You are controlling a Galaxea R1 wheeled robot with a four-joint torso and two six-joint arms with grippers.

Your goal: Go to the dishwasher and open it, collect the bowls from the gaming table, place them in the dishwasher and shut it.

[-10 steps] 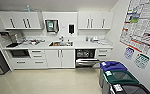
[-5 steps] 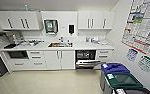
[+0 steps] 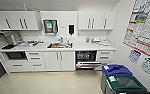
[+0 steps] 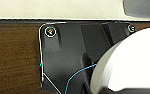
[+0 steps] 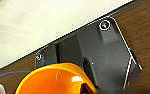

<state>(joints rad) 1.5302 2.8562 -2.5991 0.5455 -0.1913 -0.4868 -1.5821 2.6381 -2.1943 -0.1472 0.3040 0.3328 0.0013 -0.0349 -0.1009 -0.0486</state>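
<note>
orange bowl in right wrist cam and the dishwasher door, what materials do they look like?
Orange bowl: probably glossy plastic or glazed ceramic; uniform bright colour with a sharp white highlight inside, so I can't tell which. Dishwasher: the open door's edge looks like light metal, likely stainless, around a dark interior; its finish is too blurred to tell.

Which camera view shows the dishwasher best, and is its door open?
The head view shows it best: the dishwasher sits under the counter, right of the sink, with its door down and a rack inside. The right wrist view shows an orange bowl instead, and the left wrist view a white rounded thing.
</note>
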